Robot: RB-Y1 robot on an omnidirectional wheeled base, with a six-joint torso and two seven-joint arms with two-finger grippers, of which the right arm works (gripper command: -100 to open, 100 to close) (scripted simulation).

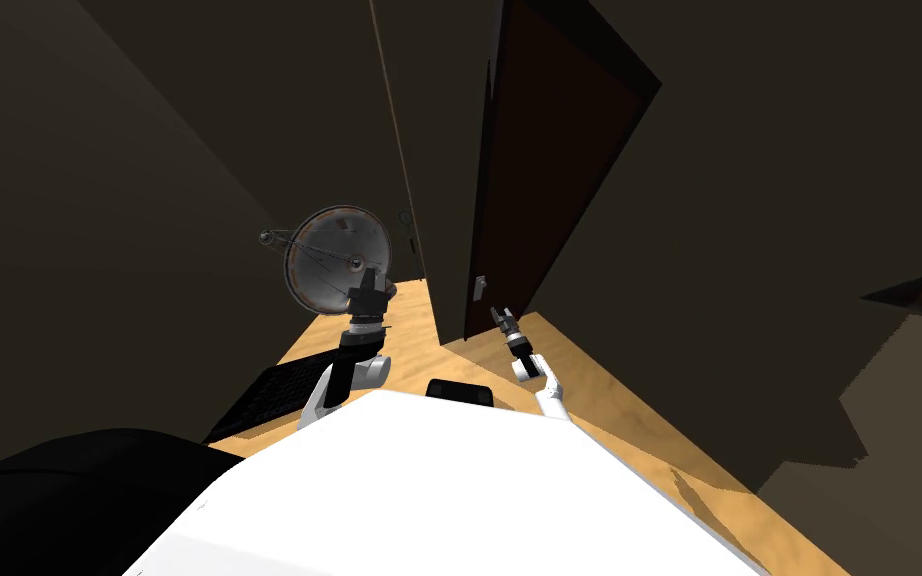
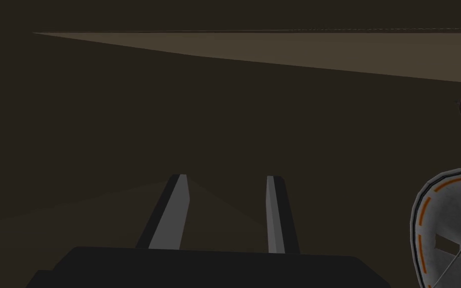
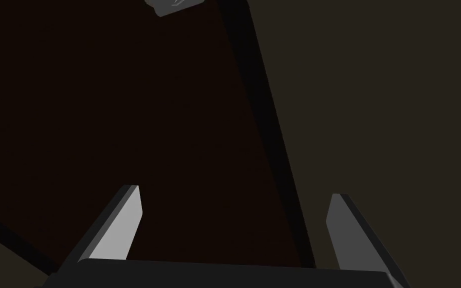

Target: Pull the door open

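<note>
Centre of the head view: the dark brown door [image 1: 549,150] stands tall, running from the middle of the frame to the top. Its small pale handle [image 1: 480,288] sits low on the door's left edge. The right end effector [image 1: 498,314] hovers just below and to the right of that handle, near it but not touching. In the right wrist view the two fingers [image 3: 124,225] are spread wide with nothing between them. They point at the flat brown door panel, and the handle lies well beyond the fingertips, off towards the left finger's side. A darker strip, the door's edge [image 3: 269,130], runs down between the fingers, with a dim wall past it.

At centre left of the head view, the left end effector [image 2: 226,200] is raised in front of a round grey disc [image 1: 334,255] with orange dashes on its rim. Its fingers stand at a narrower gap and hold nothing. A wooden floor [image 1: 599,400] lies below both arms.
</note>
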